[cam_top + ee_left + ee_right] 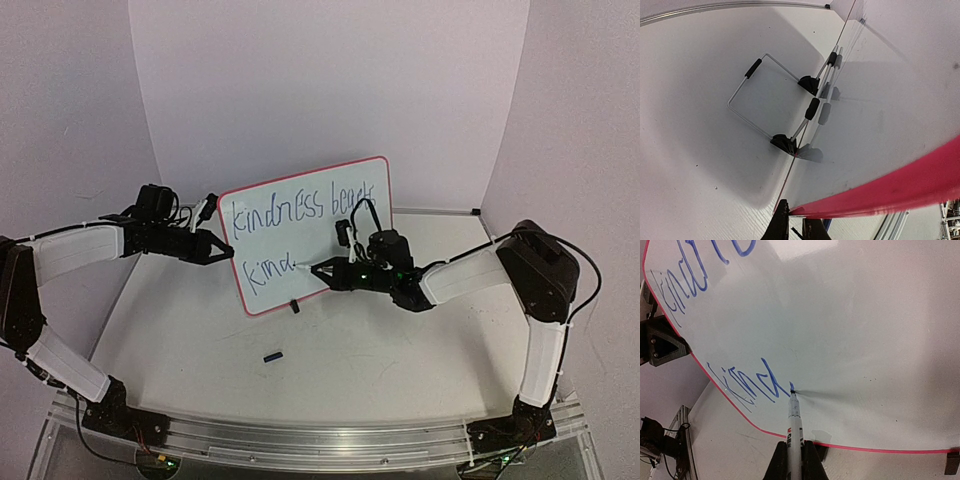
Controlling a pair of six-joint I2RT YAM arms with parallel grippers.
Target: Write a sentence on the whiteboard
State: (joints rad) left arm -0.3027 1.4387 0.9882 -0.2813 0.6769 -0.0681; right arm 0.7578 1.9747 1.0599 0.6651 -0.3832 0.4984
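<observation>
- Your right gripper [794, 452] is clenched on the marker [795, 425]. In the right wrist view the pen's long axis runs from 6 to 12 o'clock, and its tip touches the whiteboard [310, 240].
- The sentence [290, 210] is unfinished. The top line reads "kindness" and then a word partly hidden behind your right arm. The second line shows only "kind", and the tip sits just past the "d".
- The bare board for the remaining letters lies toward 3 o'clock from the tip in the top view, along the second line. I judge the next stroke has to travel that way while the tip stays on the board.
- Your left gripper [222, 250] appears pinched on the board's red left edge, at 9 o'clock from the writing, steadying it. The right arm is the one at the writing.
- The board stands tilted back on a wire stand [755, 95], at the far middle of the table [400, 350].
- A small dark piece [272, 355], possibly the cap, lies at 6 o'clock from the board. No container is in view.
</observation>
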